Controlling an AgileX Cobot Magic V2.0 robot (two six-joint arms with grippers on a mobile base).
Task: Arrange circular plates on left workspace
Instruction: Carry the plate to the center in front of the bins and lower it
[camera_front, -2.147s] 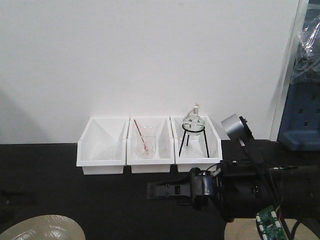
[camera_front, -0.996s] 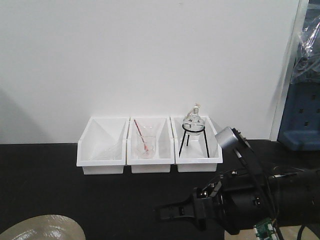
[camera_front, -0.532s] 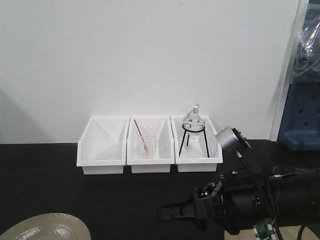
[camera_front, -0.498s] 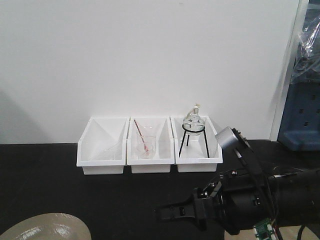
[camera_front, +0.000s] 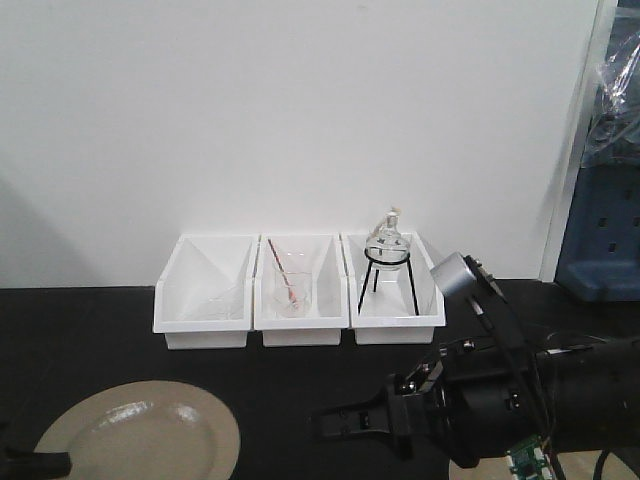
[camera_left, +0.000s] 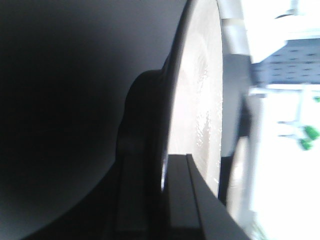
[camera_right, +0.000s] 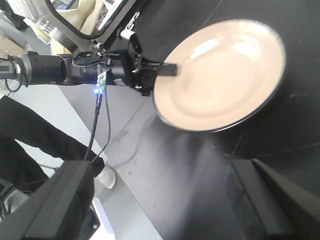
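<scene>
One circular plate (camera_front: 140, 440), tan with a thin dark rim, lies low over the black benchtop (camera_front: 90, 330) at the front left. My left gripper (camera_front: 40, 463) is shut on its left rim. The right wrist view shows the same plate (camera_right: 220, 75) with the left gripper (camera_right: 167, 70) pinching its edge. In the left wrist view the plate (camera_left: 197, 100) is edge-on between the left gripper's (camera_left: 165, 190) fingers. My right gripper (camera_front: 335, 425) is open and empty, right of the plate; its fingers stand wide apart in its wrist view (camera_right: 170, 210). The second plate is partly hidden.
Three white bins (camera_front: 298, 290) stand in a row against the back wall: one empty, one with a beaker and red rod (camera_front: 290, 285), one with a flask on a black tripod (camera_front: 386, 255). The bench's front edge and grey floor (camera_right: 150, 165) show below.
The plate has moved up and to the right, further onto the bench, held by my left gripper. My right arm dropped lower two seconds ago and has since stayed still.
</scene>
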